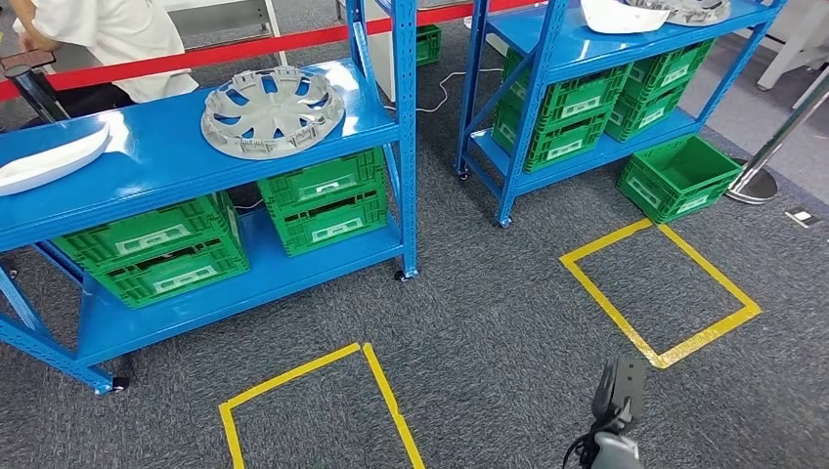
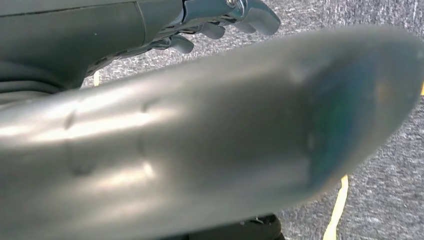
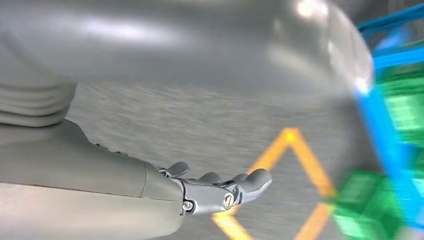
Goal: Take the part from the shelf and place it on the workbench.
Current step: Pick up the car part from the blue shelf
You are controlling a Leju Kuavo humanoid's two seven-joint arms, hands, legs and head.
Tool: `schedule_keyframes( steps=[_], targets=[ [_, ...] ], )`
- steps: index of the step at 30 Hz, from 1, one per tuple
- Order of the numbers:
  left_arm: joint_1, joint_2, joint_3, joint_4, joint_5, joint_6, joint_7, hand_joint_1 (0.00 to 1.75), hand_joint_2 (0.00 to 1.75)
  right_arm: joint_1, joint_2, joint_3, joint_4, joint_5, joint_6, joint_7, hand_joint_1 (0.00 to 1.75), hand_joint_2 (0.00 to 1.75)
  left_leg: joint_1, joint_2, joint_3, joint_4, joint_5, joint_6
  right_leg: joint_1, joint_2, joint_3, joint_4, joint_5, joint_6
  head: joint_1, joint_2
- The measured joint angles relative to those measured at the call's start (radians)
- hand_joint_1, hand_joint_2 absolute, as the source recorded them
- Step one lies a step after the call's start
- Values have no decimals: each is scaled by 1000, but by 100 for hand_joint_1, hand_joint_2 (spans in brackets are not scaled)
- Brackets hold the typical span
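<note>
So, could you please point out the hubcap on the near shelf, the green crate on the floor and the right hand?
hubcap [image 1: 273,110], head view, hub centre.
green crate [image 1: 678,177], head view, its front rim.
right hand [image 1: 618,391], head view, its back.

The right robot hand [image 1: 618,391] is hanging low at the robot's side, fingers [image 3: 247,181] loosely extended and holding nothing. The left robot hand [image 2: 220,22] is also hanging down, its fingers [image 2: 260,15] slightly curled, gripping nothing.

Glossy blue metal shelf [image 1: 166,147] (rough grey carpet [image 1: 508,322])
</note>
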Motion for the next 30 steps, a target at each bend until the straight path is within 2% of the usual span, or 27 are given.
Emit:
schedule_keyframes(
  steps=[5,9,13,22,30],
  targets=[
    [0,13,11,0,4,8,10,0,0,-52,-51,0,-119,139,-46,-2,0,175,-1,0,-1,0,2,2,0,-1,0,0,1,2,0,0],
    [0,24,24,0,6,12,20,0,0,-115,-70,16,-281,301,-139,-2,0,175,-1,0,0,0,4,4,0,-1,0,0,2,2,0,0],
    [0,25,31,0,2,13,32,0,0,-174,-72,64,-410,417,-181,-1,0,175,-1,0,0,0,4,4,0,-1,1,0,2,2,0,0],
    [-2,28,46,0,-5,0,34,0,0,-284,-51,264,-598,689,-172,46,0,175,0,-1,0,0,4,4,0,-2,1,1,2,2,0,0],
    [-3,28,55,0,-7,-12,33,0,0,-393,-6,503,-611,839,-134,34,0,175,0,-2,0,0,5,3,0,-2,1,1,2,2,0,0]
  ],
)
